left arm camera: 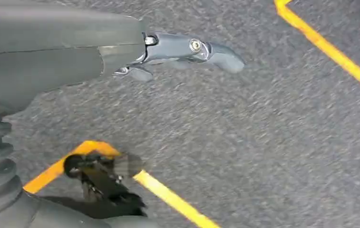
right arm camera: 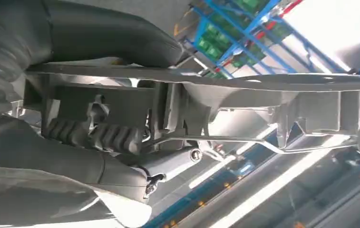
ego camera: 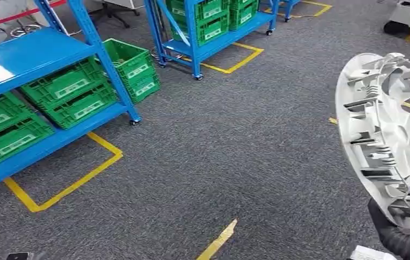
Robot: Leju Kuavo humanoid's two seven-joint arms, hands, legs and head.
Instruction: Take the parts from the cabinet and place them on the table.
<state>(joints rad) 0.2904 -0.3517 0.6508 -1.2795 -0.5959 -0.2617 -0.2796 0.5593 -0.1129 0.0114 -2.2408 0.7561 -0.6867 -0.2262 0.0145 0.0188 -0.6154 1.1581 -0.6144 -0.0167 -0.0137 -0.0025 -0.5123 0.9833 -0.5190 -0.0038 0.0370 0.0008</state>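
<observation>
- Grey carpet (ego camera: 235, 146) marked with yellow tape lines (ego camera: 67, 187) covers the floor; blue shelving (ego camera: 34, 54) stocked with green crates (ego camera: 72, 92) stands at the far side. No table is visible.
- Part (ego camera: 389, 135): a large, round, pale disc with ribbed moulded clips on its exposed face, carried tilted on edge above the carpet at the robot's right.
- Risk, by judgement: grip sits at the lower rim alone, so the disc could swing or slip while walking.
- Right hand (ego camera: 408, 227) clamps that lower rim.
- Left hand (left arm camera: 168, 52) hangs over the carpet, fingers apart, holding nothing.
</observation>
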